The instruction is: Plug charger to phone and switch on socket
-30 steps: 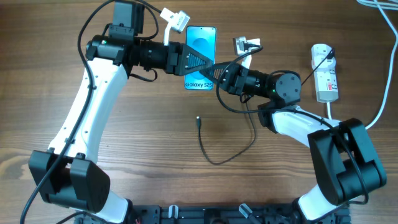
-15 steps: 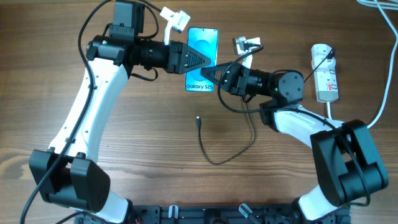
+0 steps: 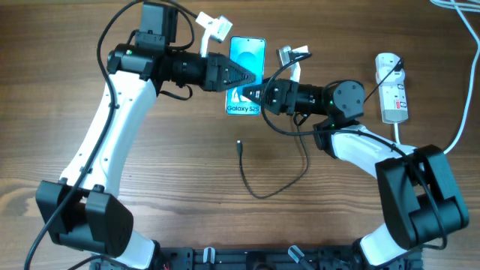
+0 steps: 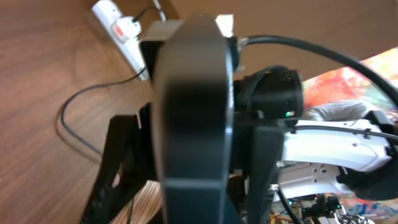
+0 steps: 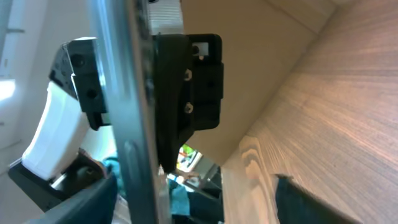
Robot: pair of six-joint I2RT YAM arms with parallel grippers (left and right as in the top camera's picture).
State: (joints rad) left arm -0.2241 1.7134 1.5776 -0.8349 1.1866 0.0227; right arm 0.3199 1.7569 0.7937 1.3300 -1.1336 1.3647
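Your top camera looks straight down from high up and sees the whole table [image 3: 172, 187] and both arms. Your left wrist camera sits close behind a dark blurry shape [image 4: 193, 112], facing the right arm [image 4: 336, 140] and the socket [image 4: 115, 25]. Your right wrist camera looks sideways at the left arm [image 5: 46, 137]. The top view shows the socket too.

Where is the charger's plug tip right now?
In the overhead view, the charger's plug tip lies on the table near the middle, just below the phone, with its cable curling away to the right.
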